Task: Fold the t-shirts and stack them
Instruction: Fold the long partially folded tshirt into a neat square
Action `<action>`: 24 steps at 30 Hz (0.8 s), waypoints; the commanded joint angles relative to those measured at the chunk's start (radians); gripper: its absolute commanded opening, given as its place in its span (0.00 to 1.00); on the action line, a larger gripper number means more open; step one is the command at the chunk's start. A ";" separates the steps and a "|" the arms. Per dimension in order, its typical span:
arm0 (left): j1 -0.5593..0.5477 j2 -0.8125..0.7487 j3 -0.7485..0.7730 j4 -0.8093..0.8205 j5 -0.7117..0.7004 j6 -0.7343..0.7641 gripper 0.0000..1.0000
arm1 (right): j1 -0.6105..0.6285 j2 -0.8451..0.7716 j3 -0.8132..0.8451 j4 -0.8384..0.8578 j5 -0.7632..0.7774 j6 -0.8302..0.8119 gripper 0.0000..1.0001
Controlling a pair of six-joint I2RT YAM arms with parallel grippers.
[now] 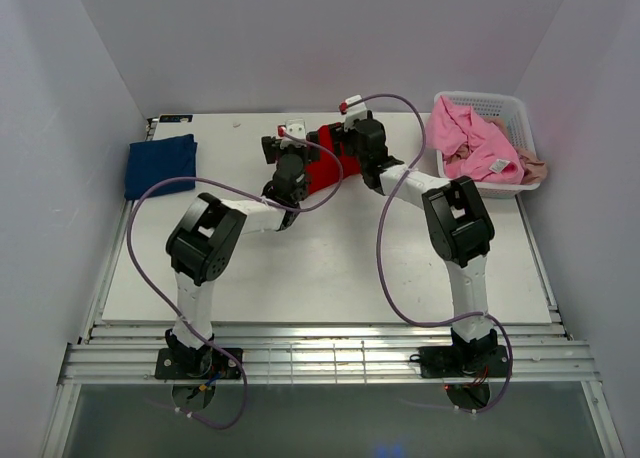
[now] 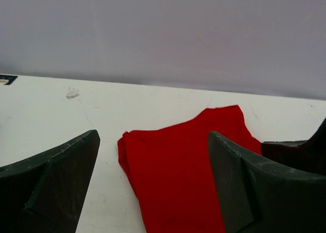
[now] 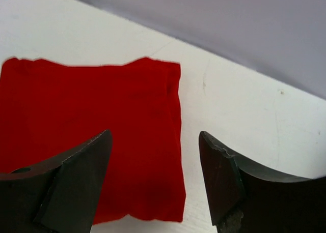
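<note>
A bright red t-shirt (image 1: 322, 170) lies folded flat at the back middle of the table, partly hidden under both grippers. My left gripper (image 1: 297, 164) is open and empty over its left part; the left wrist view shows the red cloth (image 2: 173, 177) between the spread fingers (image 2: 66, 172). My right gripper (image 1: 352, 150) is open and empty over its right edge, with the cloth (image 3: 76, 106) under its left finger (image 3: 76, 182). A navy t-shirt (image 1: 160, 165) lies folded at the back left. A pink t-shirt (image 1: 472, 141) and a beige one (image 1: 536, 168) lie crumpled in the basket.
The white lattice basket (image 1: 510, 106) stands at the back right of the table. White walls close in the table at the back and on both sides. Purple cables (image 1: 385, 238) loop from both arms over the table top (image 1: 320, 268).
</note>
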 commanded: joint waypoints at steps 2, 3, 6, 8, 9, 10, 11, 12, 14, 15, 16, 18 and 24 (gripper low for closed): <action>0.049 -0.068 0.013 -0.259 0.149 -0.156 0.96 | 0.003 -0.057 -0.100 0.085 -0.010 0.002 0.73; 0.068 -0.080 0.012 -0.349 0.188 -0.249 0.96 | 0.003 -0.065 -0.112 0.099 -0.019 0.005 0.70; 0.134 -0.150 -0.060 -0.385 0.303 -0.334 0.95 | 0.003 -0.053 -0.111 0.122 -0.065 0.013 0.44; 0.158 -0.210 -0.120 -0.381 0.331 -0.357 0.95 | 0.003 -0.036 -0.069 0.120 -0.111 0.021 0.26; 0.163 -0.226 -0.132 -0.381 0.345 -0.357 0.95 | 0.001 -0.018 -0.054 0.120 -0.124 0.022 0.21; 0.168 -0.239 -0.145 -0.382 0.346 -0.350 0.95 | 0.001 -0.008 -0.025 0.122 -0.131 0.031 0.12; 0.174 -0.267 -0.169 -0.382 0.348 -0.347 0.95 | 0.000 -0.001 -0.014 0.130 -0.139 0.037 0.09; 0.175 -0.282 -0.181 -0.382 0.345 -0.346 0.95 | 0.001 0.008 -0.009 0.139 -0.141 0.044 0.08; 0.182 -0.333 -0.212 -0.384 0.352 -0.356 0.95 | 0.001 0.016 0.007 0.153 -0.151 0.076 0.08; 0.185 -0.350 -0.236 -0.393 0.365 -0.365 0.95 | 0.001 0.033 0.024 0.142 -0.159 0.084 0.08; 0.186 -0.365 -0.246 -0.402 0.391 -0.374 0.95 | 0.000 0.048 0.047 0.124 -0.168 0.091 0.08; 0.195 -0.402 -0.261 -0.454 0.418 -0.417 0.94 | 0.000 0.115 0.168 0.006 -0.193 0.105 0.08; 0.214 -0.425 -0.241 -0.626 0.590 -0.501 0.95 | -0.003 0.318 0.533 -0.385 -0.243 0.156 0.08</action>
